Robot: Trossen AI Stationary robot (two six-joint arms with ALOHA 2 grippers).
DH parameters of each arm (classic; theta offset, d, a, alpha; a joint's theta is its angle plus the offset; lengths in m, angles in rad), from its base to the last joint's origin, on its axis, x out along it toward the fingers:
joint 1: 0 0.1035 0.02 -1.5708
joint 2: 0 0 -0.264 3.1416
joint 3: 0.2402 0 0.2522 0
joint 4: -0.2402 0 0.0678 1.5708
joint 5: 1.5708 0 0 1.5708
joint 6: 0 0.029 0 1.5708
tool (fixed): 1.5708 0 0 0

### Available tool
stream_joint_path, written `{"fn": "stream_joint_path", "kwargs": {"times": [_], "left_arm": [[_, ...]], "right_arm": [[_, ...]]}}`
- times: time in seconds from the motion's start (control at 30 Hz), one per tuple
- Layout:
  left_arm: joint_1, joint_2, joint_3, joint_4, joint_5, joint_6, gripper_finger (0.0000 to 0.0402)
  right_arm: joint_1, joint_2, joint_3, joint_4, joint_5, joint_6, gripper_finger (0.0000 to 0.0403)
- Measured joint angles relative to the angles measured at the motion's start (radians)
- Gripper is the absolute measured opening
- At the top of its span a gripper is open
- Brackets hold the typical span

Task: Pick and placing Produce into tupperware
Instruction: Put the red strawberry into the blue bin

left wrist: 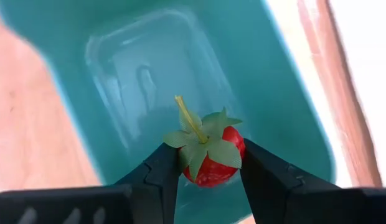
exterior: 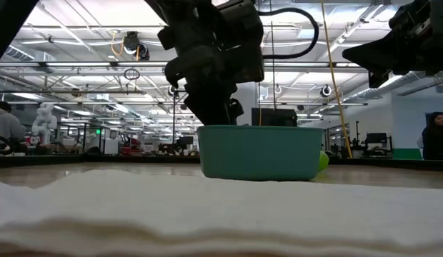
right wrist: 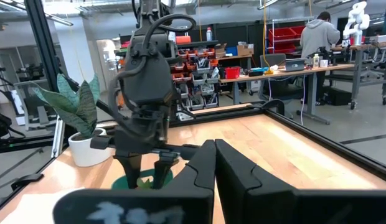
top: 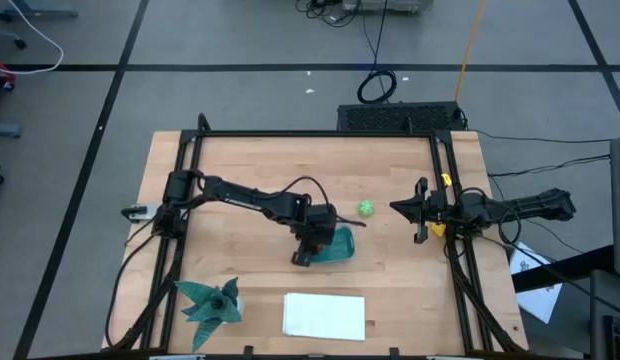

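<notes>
The small teal tub (top: 340,246) stands on the wooden table near its middle; it also shows in the low view (exterior: 261,151). My left gripper (top: 308,250) reaches down into it, shut on the red produce (left wrist: 213,163), which has a green leafy cap and stem. The light green round produce (top: 366,209) lies on the table just beyond the tub, and peeks out beside it in the low view (exterior: 323,160). The yellow produce does not show plainly. My right gripper (top: 395,207) hangs shut and empty above the table's right side, its fingertips together in its wrist view (right wrist: 215,147). My left gripper pinches the red produce by its two opposite sides (left wrist: 233,167) between its two fingers (left wrist: 165,171). The fingers come from above, pointing down into the tub (left wrist: 149,81). The leafy cap and stem face back toward the wrist. I cannot tell whether the produce touches the tub's floor.
A flat white rectangle (top: 325,315) lies at the near edge; it fills the low view's foreground (exterior: 207,214). A spiky teal-green star-shaped thing (top: 212,300) stands at the near left. Black frame rails (top: 452,250) run along the table's sides. Bare wood lies between the tub and the right rail.
</notes>
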Motion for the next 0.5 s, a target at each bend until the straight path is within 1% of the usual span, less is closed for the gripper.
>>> {"fn": "stream_joint_path", "kwargs": {"times": [0.2,0.5], "left_arm": [[0.018,0.0,0.0,-0.001,0.005,-0.038,0.014],[0.021,0.012,0.001,-0.001,-0.004,0.008,0.014]], "right_arm": [[0.0,0.0,0.0,0.0,0.0,-0.007,0.0],[0.0,0.0,0.0,0.0,0.0,-0.025,0.0]]}}
